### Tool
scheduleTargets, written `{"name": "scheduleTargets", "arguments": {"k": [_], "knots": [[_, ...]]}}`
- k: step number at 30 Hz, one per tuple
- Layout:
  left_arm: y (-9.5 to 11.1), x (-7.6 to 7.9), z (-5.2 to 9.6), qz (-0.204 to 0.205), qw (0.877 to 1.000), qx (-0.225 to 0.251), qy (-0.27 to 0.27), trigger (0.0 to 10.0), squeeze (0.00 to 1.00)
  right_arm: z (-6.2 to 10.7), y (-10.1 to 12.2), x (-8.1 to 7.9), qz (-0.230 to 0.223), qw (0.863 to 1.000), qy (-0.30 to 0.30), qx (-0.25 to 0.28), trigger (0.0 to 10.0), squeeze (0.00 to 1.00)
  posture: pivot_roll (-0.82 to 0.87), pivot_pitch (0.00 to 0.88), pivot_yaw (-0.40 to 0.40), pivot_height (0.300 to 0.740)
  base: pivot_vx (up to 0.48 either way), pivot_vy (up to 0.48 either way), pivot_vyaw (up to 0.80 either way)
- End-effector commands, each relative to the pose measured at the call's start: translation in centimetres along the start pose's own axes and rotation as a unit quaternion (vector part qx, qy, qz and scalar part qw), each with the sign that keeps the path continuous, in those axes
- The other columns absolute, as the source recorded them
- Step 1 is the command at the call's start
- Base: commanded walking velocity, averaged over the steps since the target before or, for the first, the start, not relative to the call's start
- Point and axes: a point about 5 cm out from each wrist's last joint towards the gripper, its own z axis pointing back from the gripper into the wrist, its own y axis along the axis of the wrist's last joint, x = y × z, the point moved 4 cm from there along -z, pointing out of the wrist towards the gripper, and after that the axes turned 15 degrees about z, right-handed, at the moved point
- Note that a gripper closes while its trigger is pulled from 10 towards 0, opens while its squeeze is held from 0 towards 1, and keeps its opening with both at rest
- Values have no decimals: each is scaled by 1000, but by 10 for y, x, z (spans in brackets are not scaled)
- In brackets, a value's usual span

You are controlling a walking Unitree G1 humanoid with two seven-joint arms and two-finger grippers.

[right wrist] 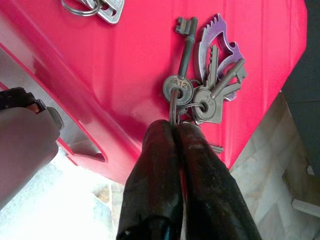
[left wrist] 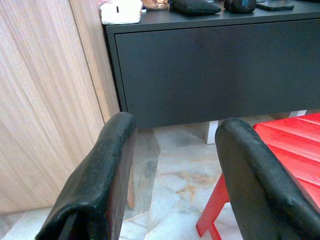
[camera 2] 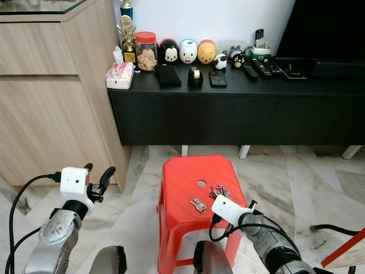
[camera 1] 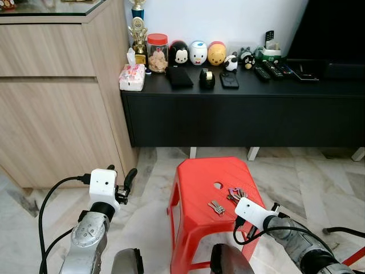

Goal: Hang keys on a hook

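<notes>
- The bunch of keys [right wrist: 204, 82] lay on the red stool [camera 1: 197, 185], near its right edge, just beside the round hole in the seat.
- The right tool [right wrist: 175, 131] was at that bunch with its two fingers pressed together on the key ring.
- A second, smaller set of keys [camera 1: 216, 207] lay on the same stool, a little apart from the first.
- The left tool [camera 1: 122, 181] was held up over the floor to the left of the stool, its fingers wide apart and holding nothing.
- A black bench [camera 1: 239, 105] stood behind the stool.
</notes>
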Motion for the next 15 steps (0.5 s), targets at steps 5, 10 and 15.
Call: {"name": "scheduleTargets", "arguments": {"k": [5,10,15], "knots": [[-1,-2,0,-7,1000,-5,5,10000,0,0,12,20,-34,997,-61,26,0,0,16,0,-70,571,0,0,0],[-2,-2,0,-11,1000,-6,5,10000,0,12,46,58,-165,962,-172,131,0,0,16,0,-72,571,0,0,0],[-3,-1,0,-14,1000,-7,2,10000,0,19,51,70,-252,929,-214,164,0,0,16,0,-73,571,0,0,0]]}}
